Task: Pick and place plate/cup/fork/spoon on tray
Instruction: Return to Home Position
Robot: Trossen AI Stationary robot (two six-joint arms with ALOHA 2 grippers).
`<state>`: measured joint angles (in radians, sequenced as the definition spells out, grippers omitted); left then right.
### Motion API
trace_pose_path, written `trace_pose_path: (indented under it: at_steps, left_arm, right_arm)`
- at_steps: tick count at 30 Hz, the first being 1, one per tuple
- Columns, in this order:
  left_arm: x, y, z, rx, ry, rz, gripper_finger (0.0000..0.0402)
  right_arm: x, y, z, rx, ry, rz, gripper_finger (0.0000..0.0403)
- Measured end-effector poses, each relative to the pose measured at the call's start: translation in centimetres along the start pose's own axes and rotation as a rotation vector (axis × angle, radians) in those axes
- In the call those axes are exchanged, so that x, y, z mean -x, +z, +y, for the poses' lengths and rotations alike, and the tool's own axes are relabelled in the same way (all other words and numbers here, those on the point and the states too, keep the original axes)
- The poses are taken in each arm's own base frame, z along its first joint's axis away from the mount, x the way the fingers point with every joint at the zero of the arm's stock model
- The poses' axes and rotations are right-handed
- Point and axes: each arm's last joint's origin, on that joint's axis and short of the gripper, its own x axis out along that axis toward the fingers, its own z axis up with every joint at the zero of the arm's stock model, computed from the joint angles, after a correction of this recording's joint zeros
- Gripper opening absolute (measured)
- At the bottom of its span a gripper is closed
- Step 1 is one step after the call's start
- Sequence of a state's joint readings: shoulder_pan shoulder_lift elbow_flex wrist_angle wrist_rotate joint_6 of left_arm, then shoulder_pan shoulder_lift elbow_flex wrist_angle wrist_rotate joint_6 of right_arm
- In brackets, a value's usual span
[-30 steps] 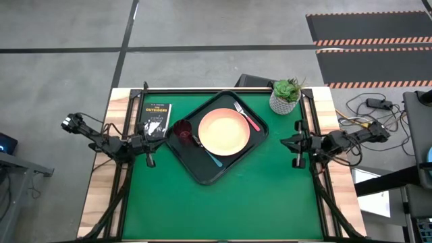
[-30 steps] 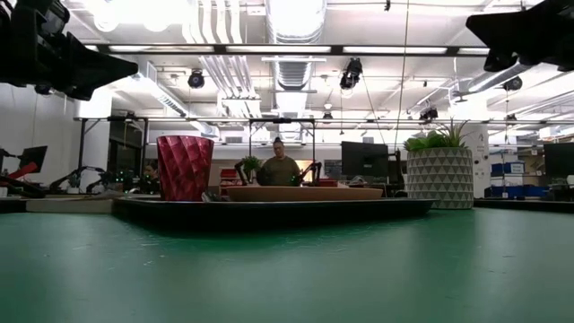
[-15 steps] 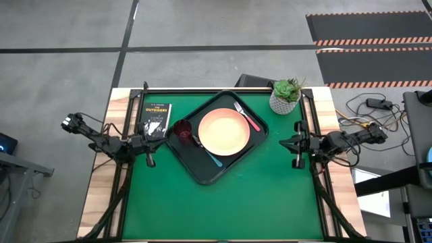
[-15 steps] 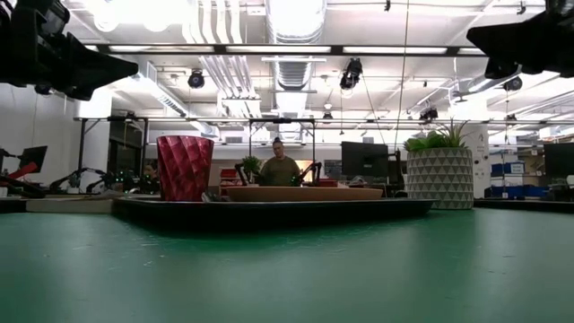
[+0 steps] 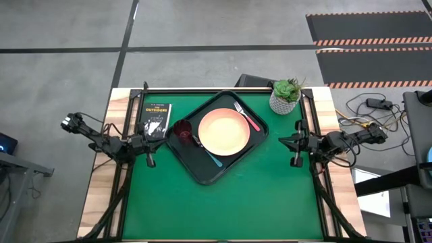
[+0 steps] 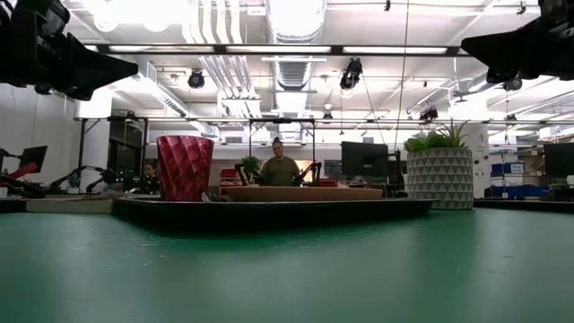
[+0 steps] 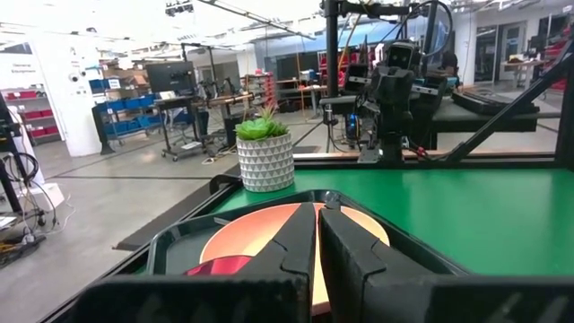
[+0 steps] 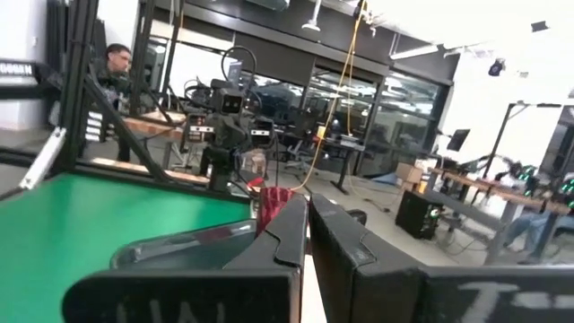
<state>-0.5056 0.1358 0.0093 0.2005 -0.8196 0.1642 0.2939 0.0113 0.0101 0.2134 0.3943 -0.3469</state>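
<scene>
Count on the table [image 5: 229, 202]: 1 black tray [image 5: 197, 170], 1 peach-pink plate [image 5: 223, 131], 1 maroon cup [image 5: 181, 129], 1 pink-handled fork [image 5: 247, 117], 1 teal-handled spoon [image 5: 209, 154]. Off-tray: 1 white pot with a green plant [image 5: 285, 96], 1 black book [image 5: 156, 120]. 2 arms, 1 tool each: left tool [image 5: 149, 161], right tool [image 5: 294, 162]. Low view: 1 person [image 6: 281, 167] seated in the room behind.

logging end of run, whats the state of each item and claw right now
plate: flat on the tray
cup: upright on tray, beside plate
fork: lying on tray
spoon: lying on tray
left claw: shut, empty, at table's left edge
right claw: shut, empty, at right edge
potted plant: upright, off tray
</scene>
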Motion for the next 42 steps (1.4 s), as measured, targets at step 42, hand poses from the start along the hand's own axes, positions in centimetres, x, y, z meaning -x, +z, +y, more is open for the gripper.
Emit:
trace_pose_path:
  at_steps: [42]
  left_arm:
    - [-0.06, -0.12, -0.11, -0.012, -0.003, 0.011, 0.0000]
  right_arm:
    - [-0.02, -0.03, 0.02, -0.084, 0.001, 0.004, 0.0009]
